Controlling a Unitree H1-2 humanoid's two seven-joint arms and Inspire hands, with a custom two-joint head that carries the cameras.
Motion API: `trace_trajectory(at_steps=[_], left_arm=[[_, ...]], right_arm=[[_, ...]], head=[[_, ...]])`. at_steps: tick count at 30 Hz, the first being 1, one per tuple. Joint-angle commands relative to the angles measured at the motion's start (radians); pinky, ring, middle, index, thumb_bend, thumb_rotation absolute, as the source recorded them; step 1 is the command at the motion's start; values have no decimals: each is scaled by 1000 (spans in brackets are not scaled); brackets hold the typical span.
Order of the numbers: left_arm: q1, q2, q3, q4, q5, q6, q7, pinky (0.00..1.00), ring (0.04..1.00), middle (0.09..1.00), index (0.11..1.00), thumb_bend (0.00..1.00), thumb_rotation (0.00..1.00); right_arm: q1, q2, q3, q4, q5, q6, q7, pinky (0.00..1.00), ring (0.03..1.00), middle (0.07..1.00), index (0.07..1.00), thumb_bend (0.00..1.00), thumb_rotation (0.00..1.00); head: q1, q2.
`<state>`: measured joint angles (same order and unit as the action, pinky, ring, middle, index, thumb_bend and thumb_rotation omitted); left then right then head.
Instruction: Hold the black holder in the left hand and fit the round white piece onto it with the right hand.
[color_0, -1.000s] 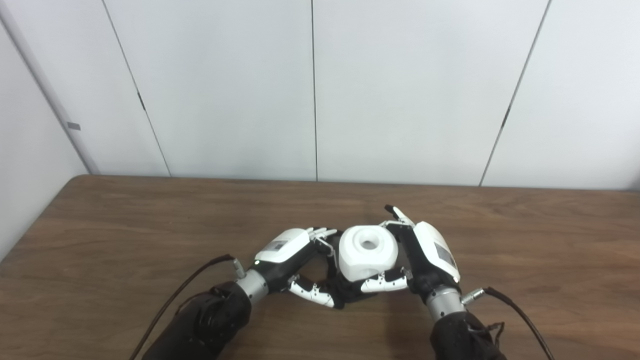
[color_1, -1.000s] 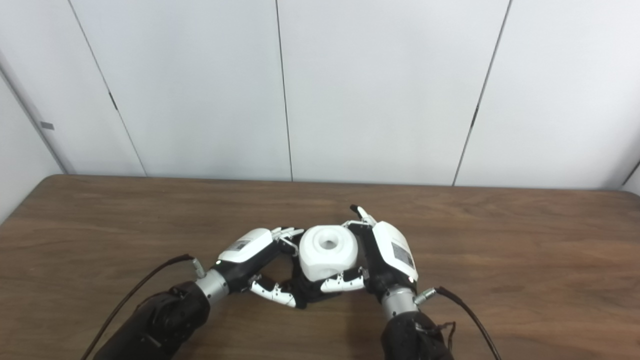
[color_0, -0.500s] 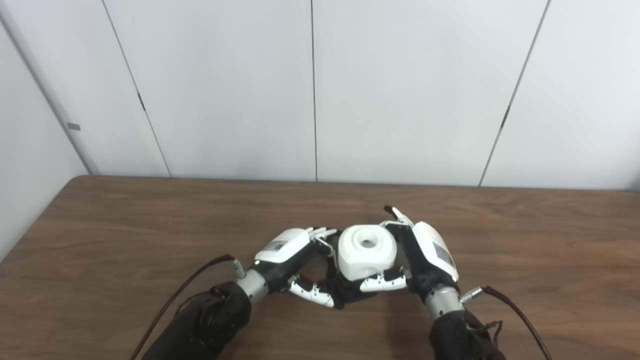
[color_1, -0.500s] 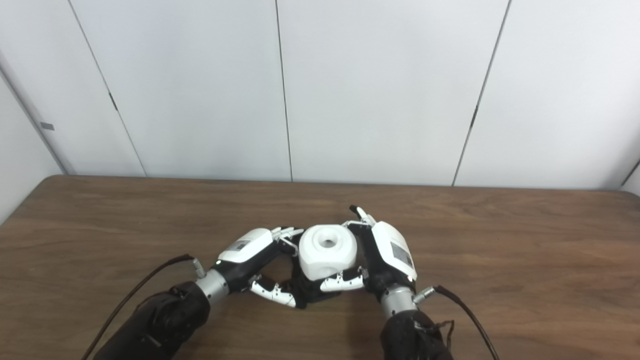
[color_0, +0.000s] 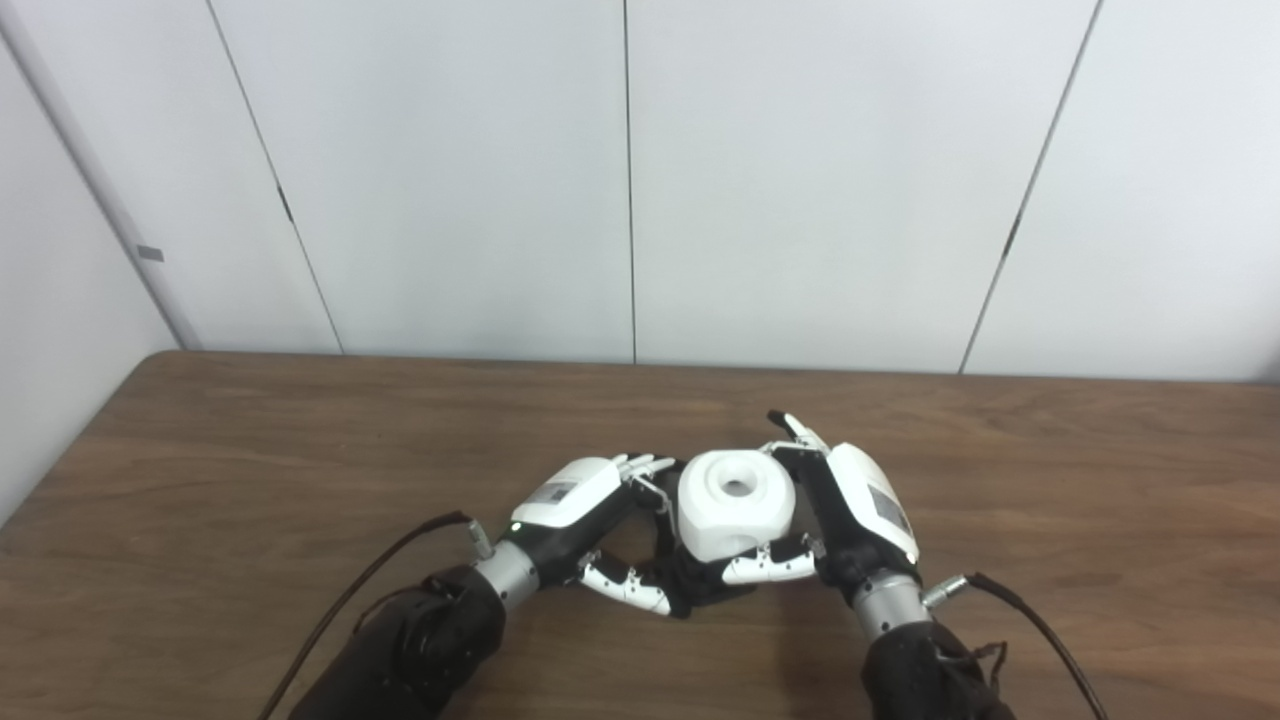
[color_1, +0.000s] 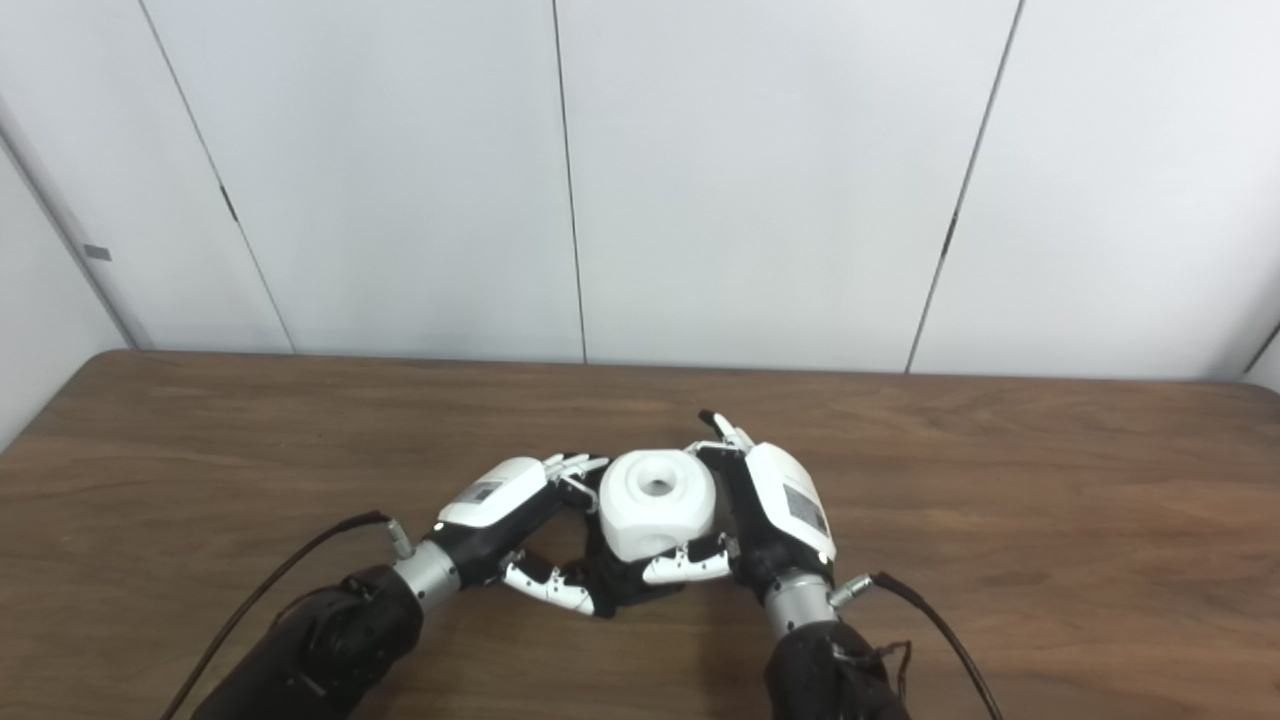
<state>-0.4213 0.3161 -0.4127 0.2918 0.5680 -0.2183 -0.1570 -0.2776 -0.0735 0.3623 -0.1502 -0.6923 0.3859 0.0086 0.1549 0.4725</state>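
Round white piece (color_0: 735, 505) sits gripped in my right hand (color_0: 850, 510) above the black holder (color_0: 690, 585) my left hand (color_0: 585, 515) clasps; misaligned pressing could jam it.

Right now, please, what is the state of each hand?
Left hand: shut on the black holder, low over the table.
Right hand: shut on the round white piece.

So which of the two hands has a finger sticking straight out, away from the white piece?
The right hand: one dark-tipped finger points toward the wall, clear of the round white piece. The left hand keeps its fingers curled.
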Motion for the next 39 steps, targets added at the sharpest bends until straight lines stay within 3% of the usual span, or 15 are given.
trace_trajectory(at_steps=[1,19,26,39], left_arm=[[-17,-18,-29,28,38,-5,-10,1000,968,944,477,515,51],[-24,-21,-29,68,34,-36,14,1000,966,942,476,515,49],[-22,-22,-28,68,33,-38,18,1000,965,940,476,515,49],[-20,-17,-28,59,30,-31,9,1000,968,944,477,515,49]], right_arm=[[-28,6,6,-38,6,-36,20,737,928,928,481,502,143],[-40,2,-39,-113,-1,-26,57,765,919,928,482,502,142],[-39,-20,-54,-139,-5,-27,73,738,929,920,483,501,145],[-42,-16,-84,-170,-10,-11,99,775,952,939,482,500,144]], head=[[-1,-4],[-14,-33],[-15,-31],[-21,-26]])
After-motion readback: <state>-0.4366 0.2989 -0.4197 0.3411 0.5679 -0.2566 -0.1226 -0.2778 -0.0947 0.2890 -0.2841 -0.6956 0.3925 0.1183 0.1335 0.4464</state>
